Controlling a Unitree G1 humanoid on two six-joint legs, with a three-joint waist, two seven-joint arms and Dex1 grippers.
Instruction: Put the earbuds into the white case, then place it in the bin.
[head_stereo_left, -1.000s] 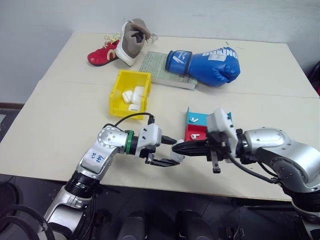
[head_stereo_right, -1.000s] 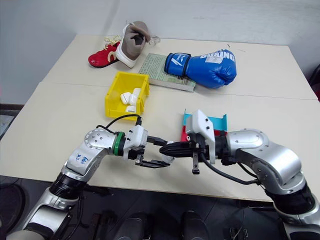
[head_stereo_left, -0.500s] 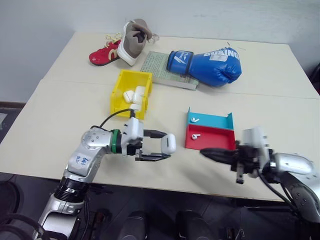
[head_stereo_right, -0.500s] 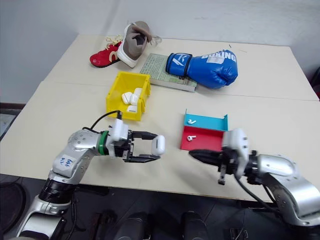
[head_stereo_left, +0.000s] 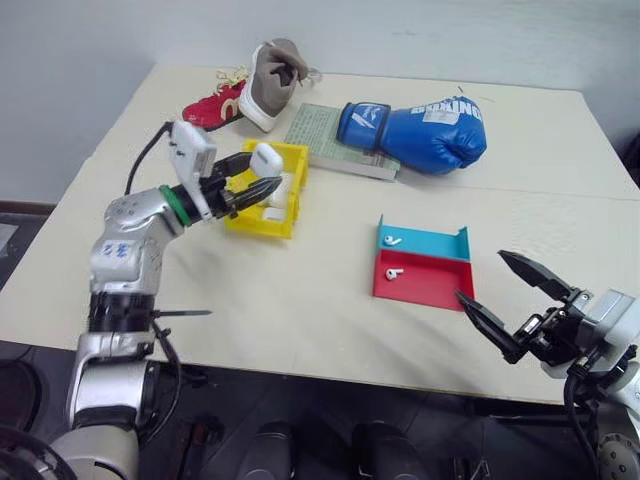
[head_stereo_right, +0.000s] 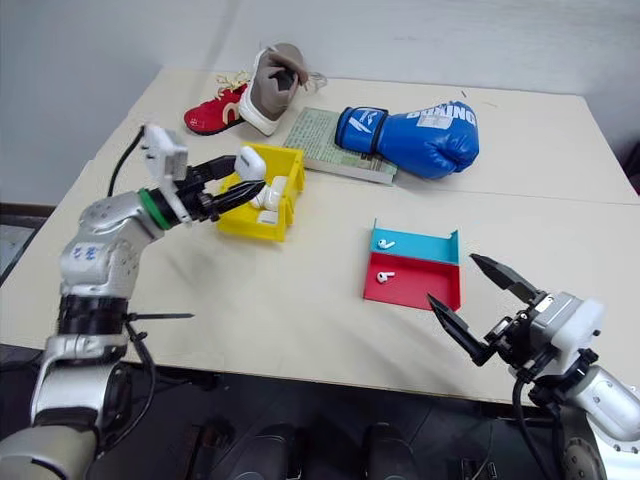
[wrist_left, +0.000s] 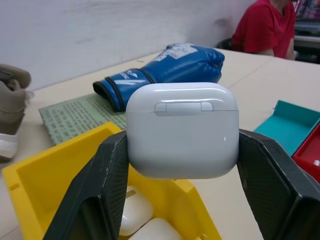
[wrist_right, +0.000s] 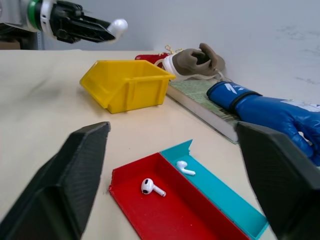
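I have the white case (wrist_left: 182, 129) pinched lid-up between the two fingers of my left gripper (head_stereo_left: 262, 180), which holds it above the yellow bin (head_stereo_left: 243, 216), over the bin's near wall; more white cases lie inside. At about four o'clock from the bin sits the teal-and-red tray (head_stereo_left: 440, 289), one earbud (head_stereo_left: 391, 240) in the teal half, one (head_stereo_left: 394, 273) in the red. My right gripper (head_stereo_left: 506, 297) is spread wide and empty, just off the tray's near right corner.

Left gripper (head_stereo_left: 262, 180) raised, jaws clamped on the white case (head_stereo_left: 266, 160); right gripper (head_stereo_left: 507, 295) raised too, jaws spread wide.
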